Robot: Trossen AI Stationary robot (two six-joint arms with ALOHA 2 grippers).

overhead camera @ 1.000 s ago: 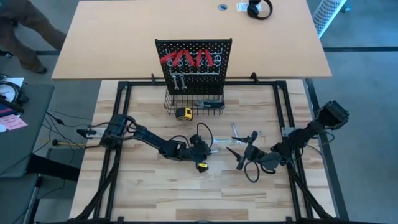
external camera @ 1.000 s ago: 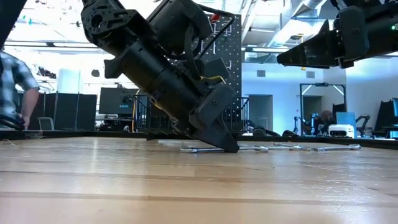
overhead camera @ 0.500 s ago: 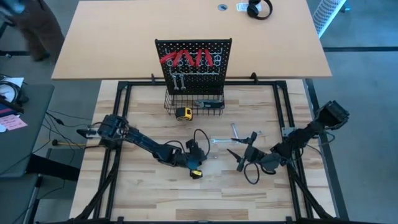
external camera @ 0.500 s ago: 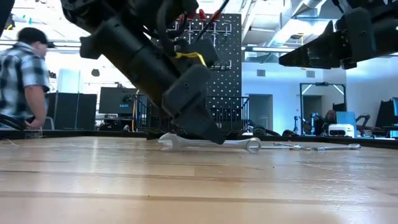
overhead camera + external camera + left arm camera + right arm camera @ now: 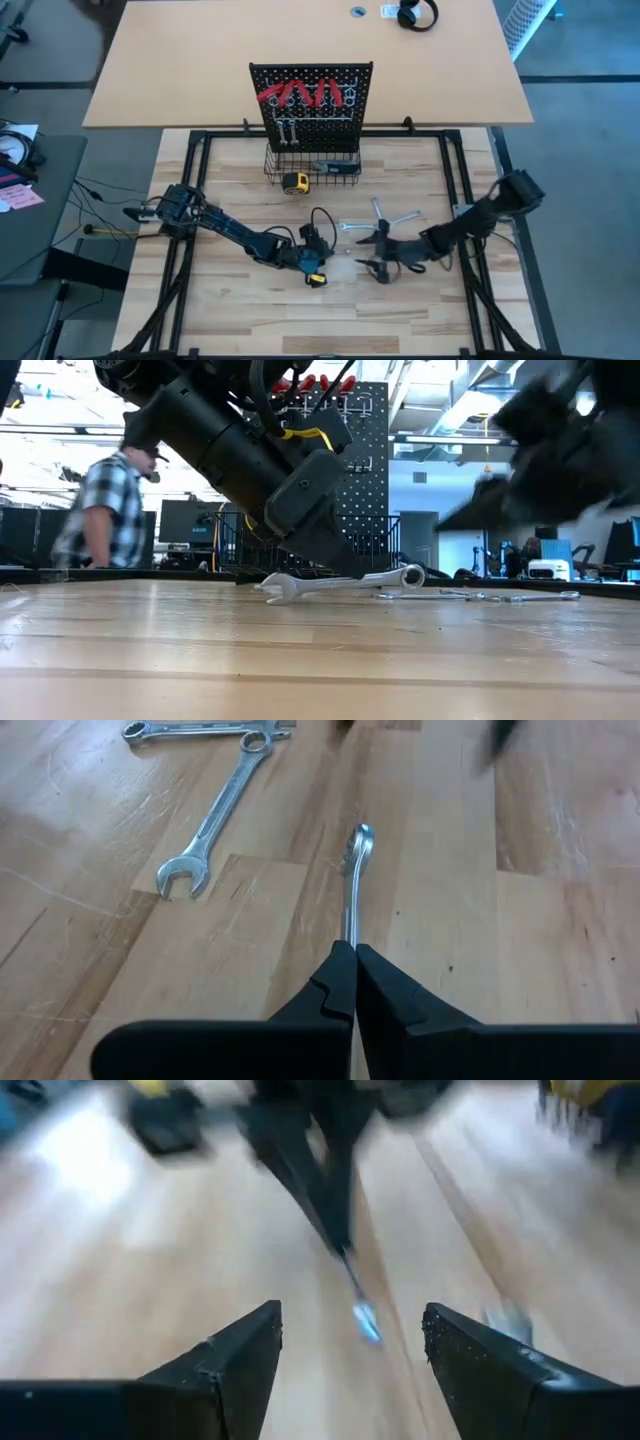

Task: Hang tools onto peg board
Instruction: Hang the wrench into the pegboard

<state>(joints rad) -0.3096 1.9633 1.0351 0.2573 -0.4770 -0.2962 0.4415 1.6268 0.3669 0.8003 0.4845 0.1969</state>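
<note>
Gripping a slim silver wrench [image 5: 352, 880] by its middle, my left claw [image 5: 354, 982] is clenched tight on it near the middle of the desk [image 5: 240, 300]. In the low view that wrench [image 5: 340, 582] is sitting tilted, its open-jaw end touching the wood and its ring end raised a little. My right claw [image 5: 350, 1342] is hanging released, fingers spread wide, just beside the wrench's ring end and pointing toward my left claw. 3 more wrenches [image 5: 215, 820] are lying flat on the desk nearby, one crossing the end of another. At the far edge of the desk the black peg board [image 5: 311, 105] is standing upright, with red-handled pliers [image 5: 298, 95] hanging across its top rows and 2 silver wrenches [image 5: 288, 131] hanging below them. A black wire basket [image 5: 312, 167] is sitting at its base, and a yellow tape measure [image 5: 294, 182] is lying just beside the basket. A person [image 5: 100, 510] in a plaid shirt is standing in the room behind.
</note>
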